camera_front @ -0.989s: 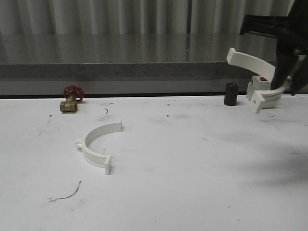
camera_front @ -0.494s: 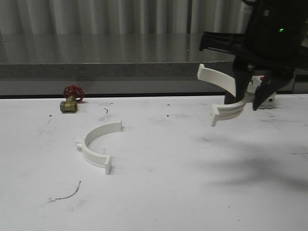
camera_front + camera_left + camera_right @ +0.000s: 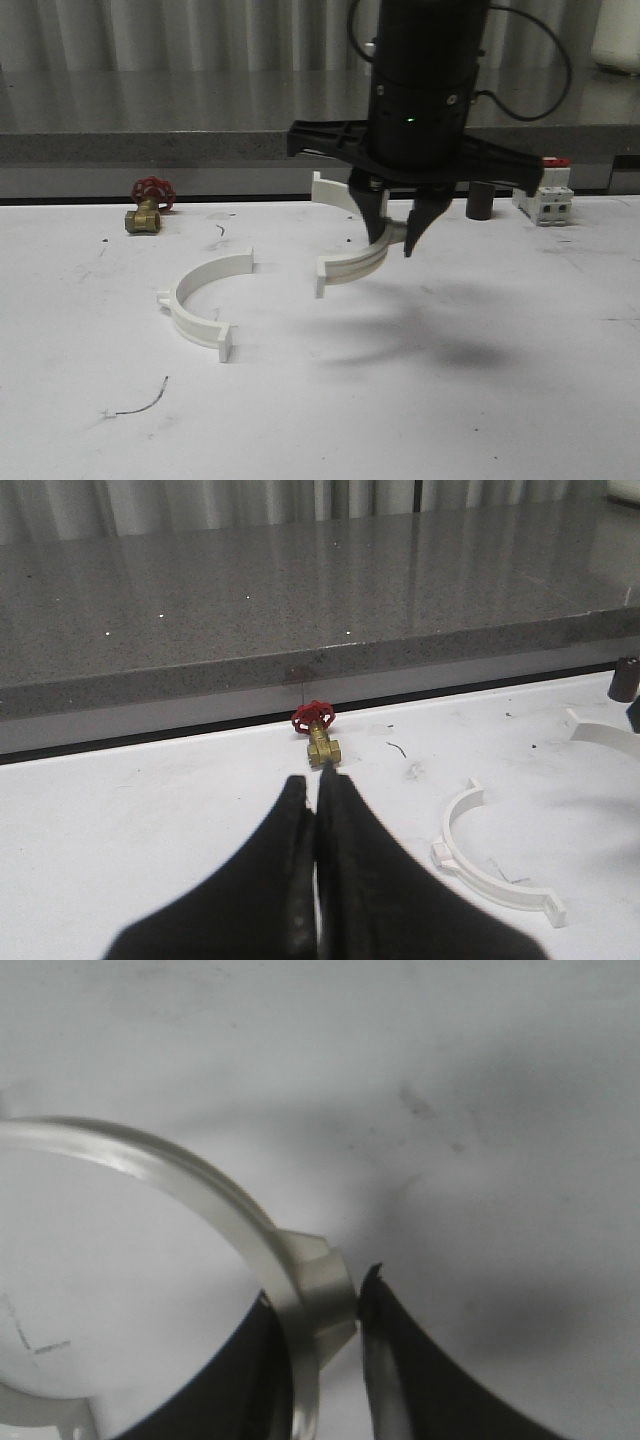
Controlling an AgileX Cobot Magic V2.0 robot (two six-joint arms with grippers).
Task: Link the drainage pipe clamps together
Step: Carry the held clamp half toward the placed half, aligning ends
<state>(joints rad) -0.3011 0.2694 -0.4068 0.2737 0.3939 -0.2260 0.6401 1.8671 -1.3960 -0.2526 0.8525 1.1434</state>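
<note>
Right gripper [image 3: 397, 243] grips one white plastic semicircular clamp half [image 3: 350, 262] above the white table [image 3: 500, 400], near the second white half-ring [image 3: 205, 300] lying flat. Left gripper [image 3: 315, 810] sits pressed closed, empty. Joining remains undone.

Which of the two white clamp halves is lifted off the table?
The clamp half held in the right gripper; the other clamp half lies flat on the table.
</note>
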